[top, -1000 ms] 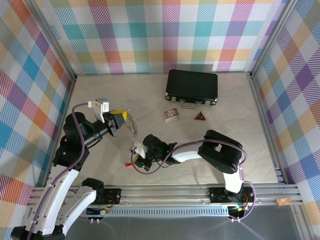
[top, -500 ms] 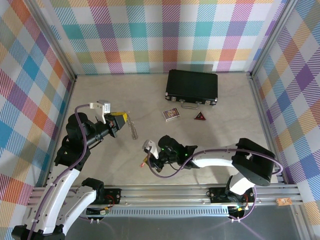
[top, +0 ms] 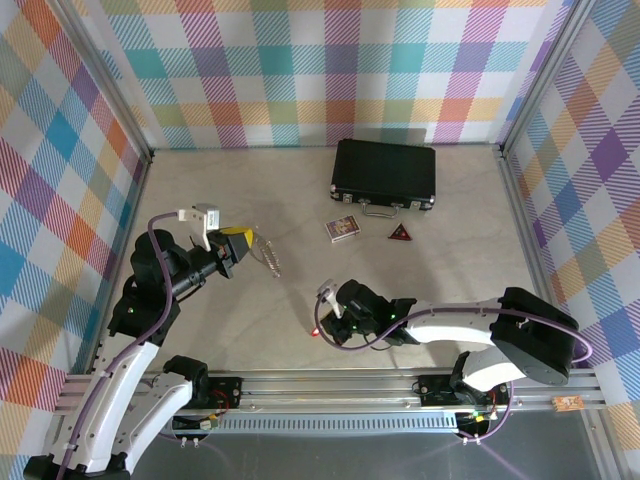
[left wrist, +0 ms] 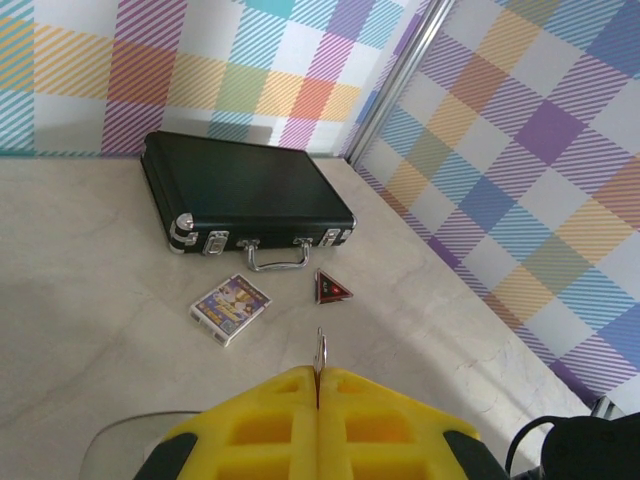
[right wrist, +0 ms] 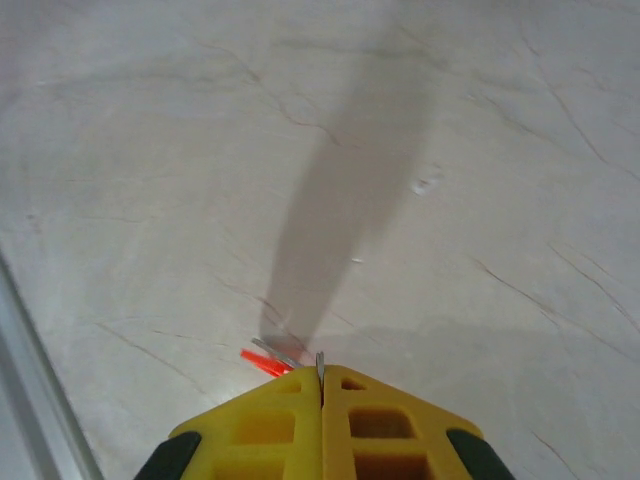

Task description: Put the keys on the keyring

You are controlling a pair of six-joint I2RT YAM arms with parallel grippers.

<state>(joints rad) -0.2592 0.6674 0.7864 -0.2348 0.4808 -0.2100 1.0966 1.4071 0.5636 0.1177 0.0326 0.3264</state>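
Note:
My left gripper [top: 243, 245] hangs over the left part of the table, its yellow fingers shut on the keyring [top: 268, 252], a thin silver loop reaching right from the tips. The left wrist view has that keyring [left wrist: 320, 350] edge-on, poking out of the closed left gripper [left wrist: 318, 372]. My right gripper [top: 325, 318] sits low near the table's front middle. In the right wrist view the right gripper [right wrist: 321, 372] is shut on a thin silver sliver. The red and silver keys [right wrist: 262, 358] stick out just left of the fingertips, seen from above as a red spot, the keys [top: 318, 331].
A black case [top: 385, 172] lies at the back, with a small printed card box [top: 343, 228] and a dark red triangular piece [top: 400, 233] in front of it. Checked walls close in three sides. An aluminium rail [top: 350, 380] runs along the near edge.
My right gripper has slid to the right along the front of the table, and the red keys went with it. The left gripper and keyring shifted only slightly.

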